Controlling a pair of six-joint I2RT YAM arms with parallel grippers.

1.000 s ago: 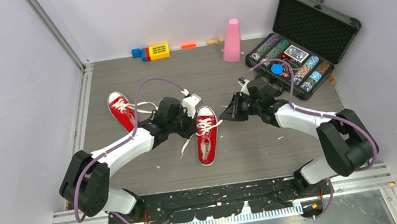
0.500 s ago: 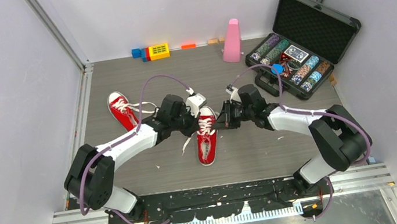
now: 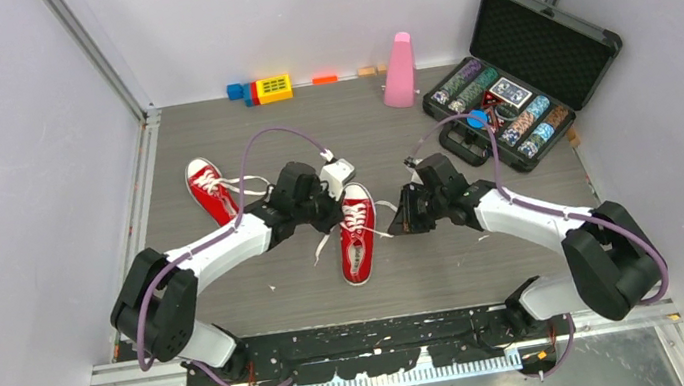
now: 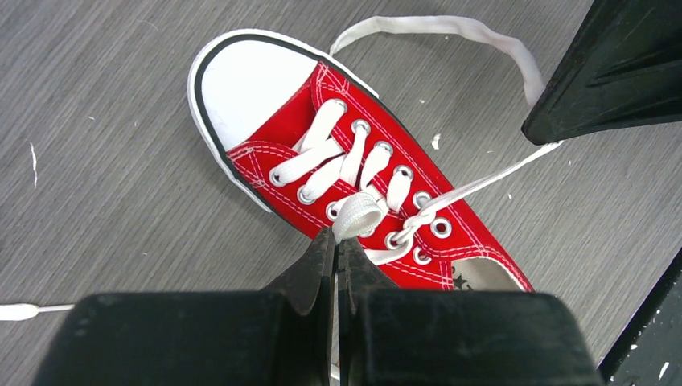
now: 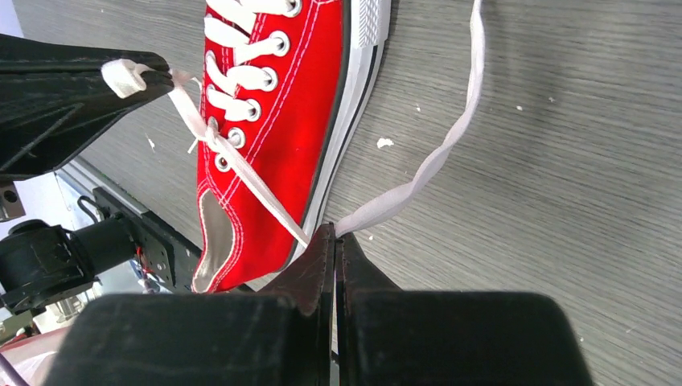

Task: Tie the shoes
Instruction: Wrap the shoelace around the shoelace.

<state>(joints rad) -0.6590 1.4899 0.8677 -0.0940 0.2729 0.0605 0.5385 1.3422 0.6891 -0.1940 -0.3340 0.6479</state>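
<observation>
Two red shoes with white laces lie on the grey table. One shoe (image 3: 357,232) is in the middle, the other shoe (image 3: 209,189) at the left back. My left gripper (image 3: 333,216) is shut on a folded loop of white lace (image 4: 357,214) at the middle shoe's (image 4: 354,173) upper eyelets. My right gripper (image 3: 397,225) is shut on the other lace (image 5: 418,173), right of the same shoe (image 5: 269,121). A thin lace strand (image 5: 241,177) runs taut from a half knot at the eyelets to my right gripper (image 5: 335,233).
An open black case (image 3: 524,77) with poker chips stands at the back right. A pink metronome-like object (image 3: 399,71) and coloured blocks (image 3: 265,89) stand along the back wall. Grey walls enclose the table on both sides.
My right gripper moved in toward the shoe, then drew back to the right and nearer with its lace. My left gripper stayed at the eyelets.
</observation>
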